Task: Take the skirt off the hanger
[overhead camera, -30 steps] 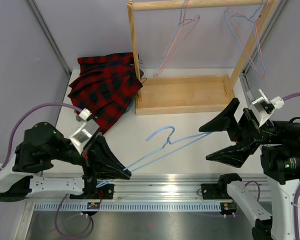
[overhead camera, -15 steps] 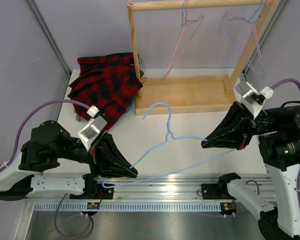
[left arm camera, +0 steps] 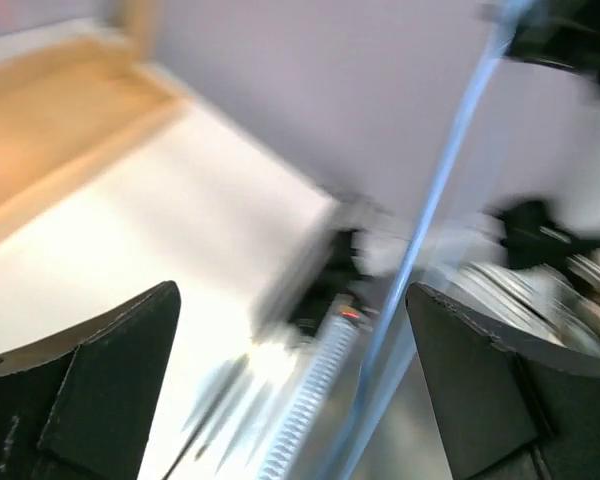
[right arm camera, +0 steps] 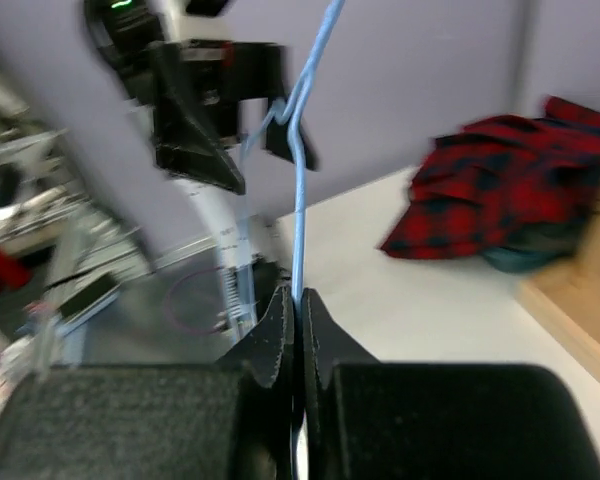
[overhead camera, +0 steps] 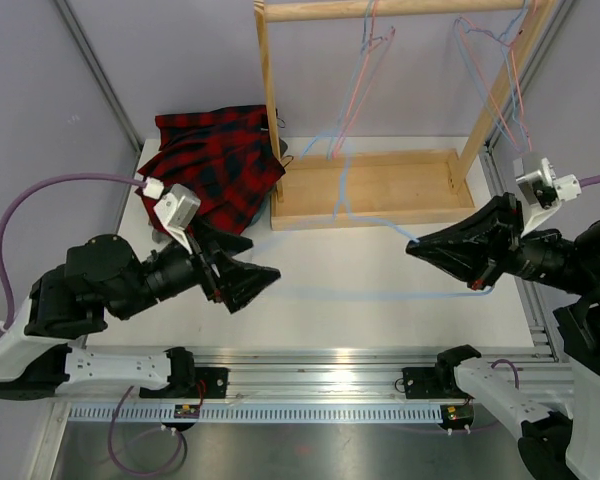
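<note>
The red plaid skirt (overhead camera: 212, 172) lies crumpled on the table at the back left, off the hanger; it also shows in the right wrist view (right arm camera: 500, 190). The blue wire hanger (right arm camera: 299, 170) is pinched between my right gripper's (right arm camera: 298, 300) shut jaws and reaches away from them, blurred by motion. From above, my right gripper (overhead camera: 412, 249) points left over the table's right half. My left gripper (overhead camera: 263, 257) is open right of the skirt. The hanger's wire (left arm camera: 435, 220) crosses between its spread fingers (left arm camera: 110, 370) without touching them.
A wooden rack (overhead camera: 370, 190) stands at the back centre. Wire hangers (overhead camera: 365, 60) (overhead camera: 500, 70) hang from its top bar. An aluminium rail (overhead camera: 320, 365) runs along the near edge between the arm bases.
My left gripper opened, let go of the hanger and moved toward the skirt. My right gripper closed on the hanger's other end and is swinging it toward the back above the table.
</note>
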Controlling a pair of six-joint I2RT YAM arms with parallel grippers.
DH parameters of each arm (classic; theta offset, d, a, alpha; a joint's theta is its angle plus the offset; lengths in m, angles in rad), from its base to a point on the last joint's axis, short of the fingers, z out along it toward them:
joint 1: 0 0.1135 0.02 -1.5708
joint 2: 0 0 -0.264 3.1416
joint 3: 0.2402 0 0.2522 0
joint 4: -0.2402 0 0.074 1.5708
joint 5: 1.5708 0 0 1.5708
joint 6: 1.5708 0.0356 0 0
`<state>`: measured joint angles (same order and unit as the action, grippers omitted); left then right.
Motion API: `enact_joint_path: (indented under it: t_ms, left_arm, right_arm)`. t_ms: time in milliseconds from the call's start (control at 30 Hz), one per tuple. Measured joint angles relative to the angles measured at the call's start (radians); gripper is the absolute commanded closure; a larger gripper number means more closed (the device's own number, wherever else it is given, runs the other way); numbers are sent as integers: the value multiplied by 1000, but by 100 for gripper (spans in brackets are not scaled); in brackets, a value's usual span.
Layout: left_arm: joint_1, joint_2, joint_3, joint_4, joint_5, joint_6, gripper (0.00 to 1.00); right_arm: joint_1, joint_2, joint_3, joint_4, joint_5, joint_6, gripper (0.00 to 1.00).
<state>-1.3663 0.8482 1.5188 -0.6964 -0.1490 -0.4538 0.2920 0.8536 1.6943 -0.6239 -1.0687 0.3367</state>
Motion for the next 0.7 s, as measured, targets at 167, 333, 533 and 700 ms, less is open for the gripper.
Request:
enact_joint_path:
  t_ms: [167,333,533,700]
  left_arm:
    - [6,-69,-68,-230,-433,-55,1]
    - [6,-114,-166,-455,-702,-186,1]
    - [6,-192,-311,-606,-860,-318,1]
    - [6,-252,-437,-621,-906,-352,1]
  right_arm:
    - [2,21,75,-202,524,-146,100]
    - [1,81,141,-278,1009,-229,100]
    - [1,105,133,-259,1324,-267,100]
    - [1,186,165,-188,1388,-269,100]
